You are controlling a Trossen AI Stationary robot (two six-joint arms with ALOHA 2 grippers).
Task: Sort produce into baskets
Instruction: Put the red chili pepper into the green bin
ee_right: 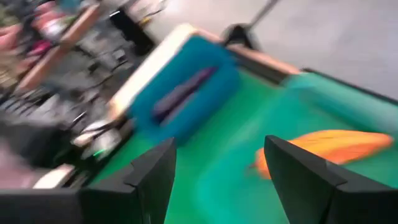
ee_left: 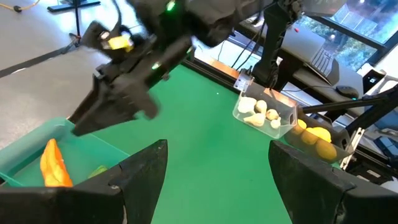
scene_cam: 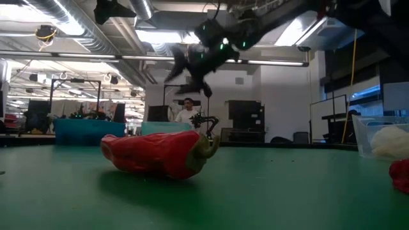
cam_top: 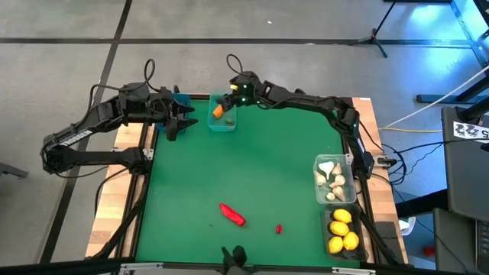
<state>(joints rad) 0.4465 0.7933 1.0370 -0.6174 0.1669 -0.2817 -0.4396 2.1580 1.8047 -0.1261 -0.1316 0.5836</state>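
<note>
An orange carrot [cam_top: 218, 110] lies in the translucent teal bin [cam_top: 224, 122] at the far edge, beside a small green bit [ee_left: 96, 169]. My right gripper [cam_top: 229, 98] hovers open and empty just above this bin; the carrot [ee_right: 329, 147] shows past its fingers. The blue bin [cam_top: 182, 101] to the left holds a dark purple eggplant [ee_right: 185, 93]. My left gripper [cam_top: 174, 121] is open and empty next to the blue bin. A red chili [cam_top: 232, 214] and a smaller red piece [cam_top: 279, 228] lie on the green mat near the front.
At the right edge a clear bin [cam_top: 348, 182] holds garlic bulbs [cam_top: 330, 180]. Nearer the front a dark grey bin [cam_top: 357, 229] holds lemons [cam_top: 341, 231]. The middle of the green mat [cam_top: 252, 164] is bare. A person [scene_cam: 187, 112] shows in the room beyond.
</note>
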